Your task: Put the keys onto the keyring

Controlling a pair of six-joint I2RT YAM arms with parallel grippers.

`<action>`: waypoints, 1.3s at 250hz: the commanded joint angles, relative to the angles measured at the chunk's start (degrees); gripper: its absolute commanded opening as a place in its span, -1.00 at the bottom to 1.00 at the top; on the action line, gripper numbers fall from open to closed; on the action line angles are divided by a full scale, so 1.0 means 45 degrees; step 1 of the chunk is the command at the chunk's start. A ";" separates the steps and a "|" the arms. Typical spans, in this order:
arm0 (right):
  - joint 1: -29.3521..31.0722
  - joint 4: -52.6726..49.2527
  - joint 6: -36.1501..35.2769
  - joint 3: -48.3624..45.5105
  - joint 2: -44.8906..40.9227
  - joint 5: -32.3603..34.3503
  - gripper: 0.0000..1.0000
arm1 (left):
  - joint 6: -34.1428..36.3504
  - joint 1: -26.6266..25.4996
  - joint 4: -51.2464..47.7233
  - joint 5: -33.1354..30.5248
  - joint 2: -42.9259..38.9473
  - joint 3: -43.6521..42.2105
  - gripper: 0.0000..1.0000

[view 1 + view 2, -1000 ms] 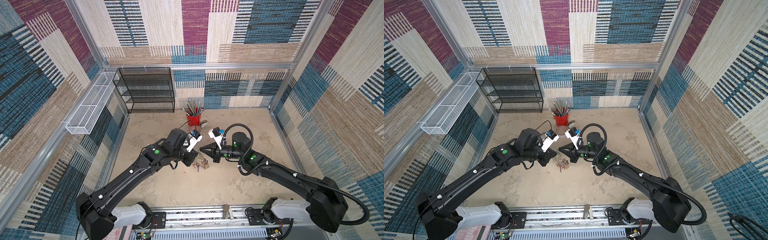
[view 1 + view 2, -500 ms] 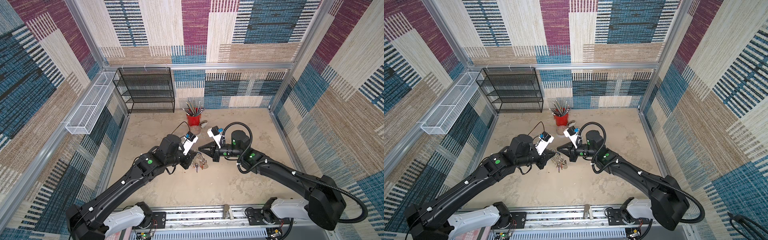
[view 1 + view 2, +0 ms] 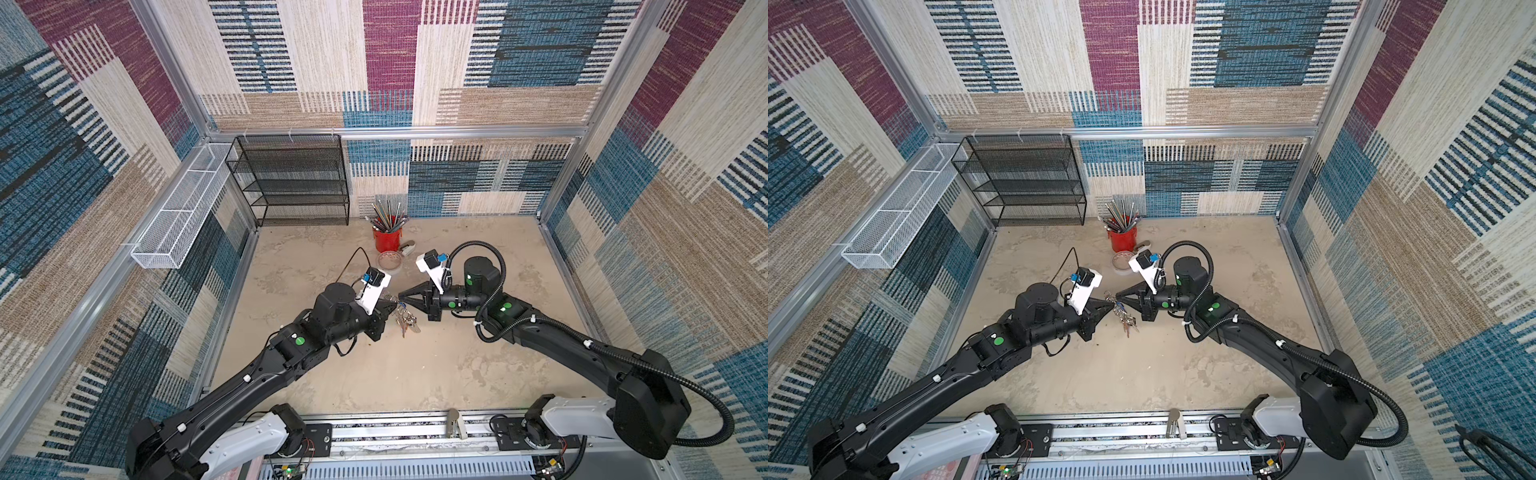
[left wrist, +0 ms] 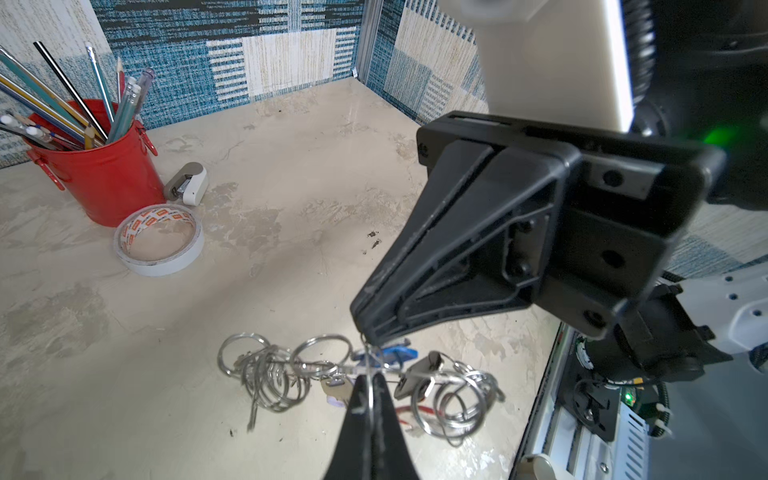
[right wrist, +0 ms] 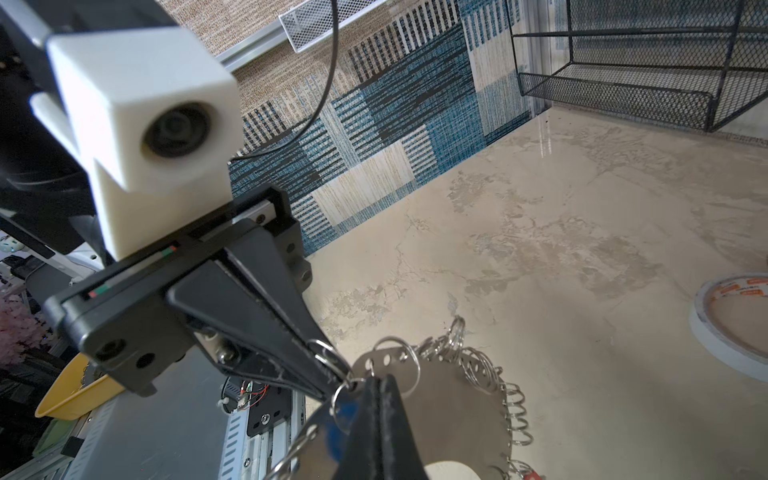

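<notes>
Keyring point(image 5: 449, 415): flat gray crescent metal plate, silver split rings round its edge, hanging at my fingertips.
Grip: black left gripper point(image 5: 341, 372), black right gripper point(image 4: 364, 330) pinched closed on one rim ring.
Handling: likely light, stiff, slippery; take ring wire.

Bright, even light, soft shadows; right end effector point(image 5: 376, 384) blurs close up.

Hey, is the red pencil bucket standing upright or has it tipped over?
Upright. The red bucket stands on its base beside the tape roll, with pencils sticking up out of its open top.
</notes>
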 commanded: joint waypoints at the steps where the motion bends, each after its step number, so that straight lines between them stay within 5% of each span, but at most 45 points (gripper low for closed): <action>1: -0.0041 -0.0428 -0.0223 0.0055 -0.0093 -0.0117 -1.00 | -0.0412 -0.0015 0.2744 -0.0416 -0.0159 -0.0418 -1.00; 99: -0.1356 -0.0301 0.0275 0.0049 -0.1222 0.0085 -0.52 | -0.0456 -0.0076 0.5509 -0.0113 0.0041 -0.1529 -1.00; 176: -0.1488 -0.0147 -0.0076 0.0782 -0.1281 -0.0187 -0.14 | -0.0450 -0.0093 0.6318 0.2336 0.0679 -0.1510 -1.00; 325: -0.1742 0.1512 0.0785 -0.0859 -0.2104 -0.2694 0.01 | -0.0785 -0.0074 0.7085 0.4093 0.1270 -0.1238 -1.00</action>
